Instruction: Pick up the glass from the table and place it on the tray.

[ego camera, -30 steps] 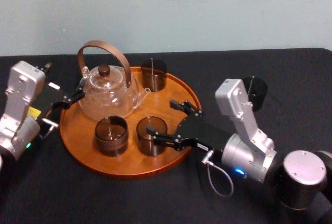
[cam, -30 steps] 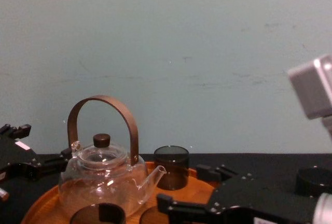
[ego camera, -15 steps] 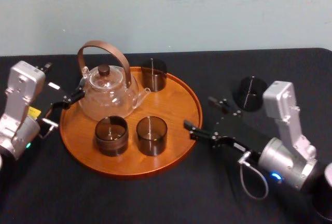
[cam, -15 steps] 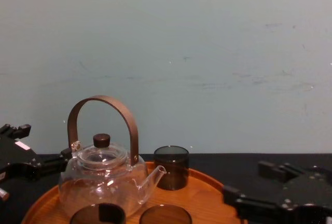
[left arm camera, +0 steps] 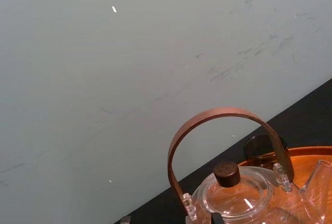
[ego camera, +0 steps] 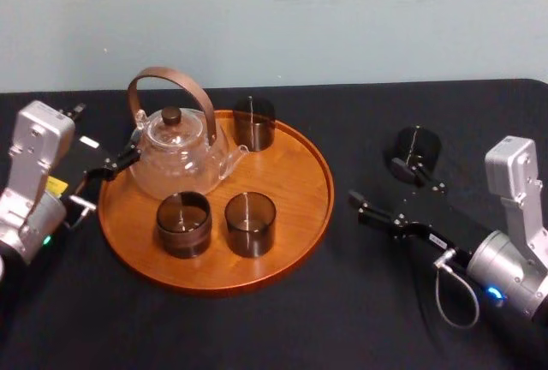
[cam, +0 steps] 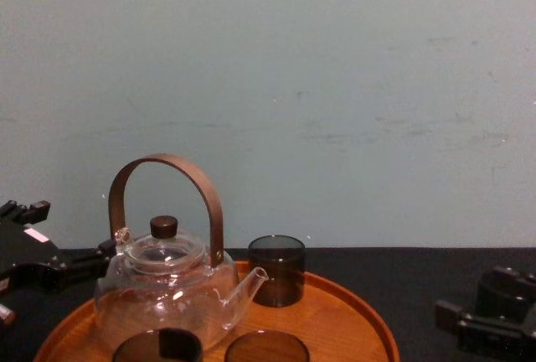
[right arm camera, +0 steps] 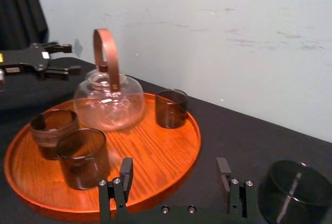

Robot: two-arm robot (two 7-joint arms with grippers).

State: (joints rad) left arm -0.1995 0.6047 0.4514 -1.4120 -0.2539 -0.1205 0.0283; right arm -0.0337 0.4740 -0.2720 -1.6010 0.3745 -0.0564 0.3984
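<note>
The dark smoked cylindrical glass (ego camera: 417, 152) stands upright on the matte black worktop (ego camera: 342, 301). It is located to the right of the round orange-brown wooden tray (ego camera: 295, 160), well apart from the tray's low raised rim.

The right gripper (ego camera: 374, 181) is positioned low over the worktop, between the tray and the glass and slightly nearer than the glass. Its jaws are spread wide and nothing is held between them. The glass is located outside the jaws, just beside the far finger. In the right wrist view a narrow gap is visible between that finger and the glass.

Four items are carried on the tray:
- A clear glass teapot (ego camera: 175, 152) with a brown arched handle and a dark lid knob is seated on the far left part, its spout directed to the right.
- One smoked glass (ego camera: 254, 123) is placed at the far rim, just beside the spout.
- Two further smoked glasses are set side by side on the near part, the left one (ego camera: 184, 224) just beside the right one (ego camera: 250, 224).

The left gripper (ego camera: 110, 130) is held at the left of the tray, beside the teapot. Its jaws are apart and empty. Whether the near finger touches the teapot cannot be determined.
</note>
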